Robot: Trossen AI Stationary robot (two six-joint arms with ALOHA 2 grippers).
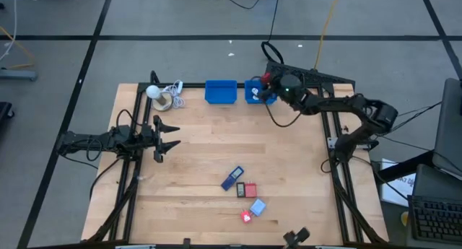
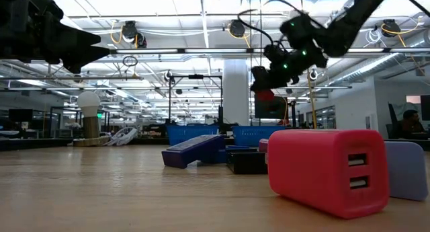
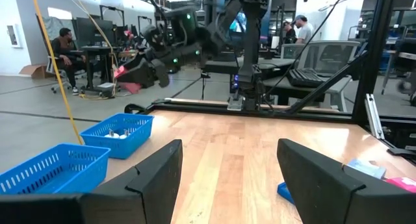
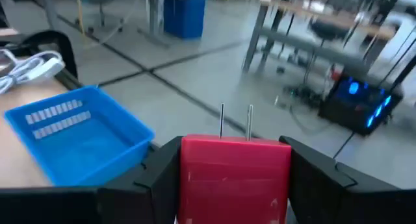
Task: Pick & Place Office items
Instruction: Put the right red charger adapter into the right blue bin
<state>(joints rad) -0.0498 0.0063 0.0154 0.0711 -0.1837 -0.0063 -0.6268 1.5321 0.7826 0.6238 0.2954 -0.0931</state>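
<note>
Tabletop (image 1: pixel 202 148): pale wood planks, open workshop beyond. Right gripper (image 4: pixel 234 178) clamps red charger block (image 4: pixel 235 175) above right blue bin (image 1: pixel 254 92). Left gripper (image 1: pixel 167 137) wide, empty. Remaining office items (image 1: pixel 244 194) near front edge; bin contents unclear.

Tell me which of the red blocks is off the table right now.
The red block with two metal prongs, clamped in the right gripper above the right-hand blue bin. The other red ones lie in the cluster near the table's front edge.

Light: bright, even, from ceiling strips (image 2: pixel 201 50) overhead.
Shadows: soft and faint on the table (image 1: pixel 216 148).
Glare: ceiling washed out, upper low view.
Blur: near red block (image 2: pixel 327 170) soft; right wrist view smeared.
</note>
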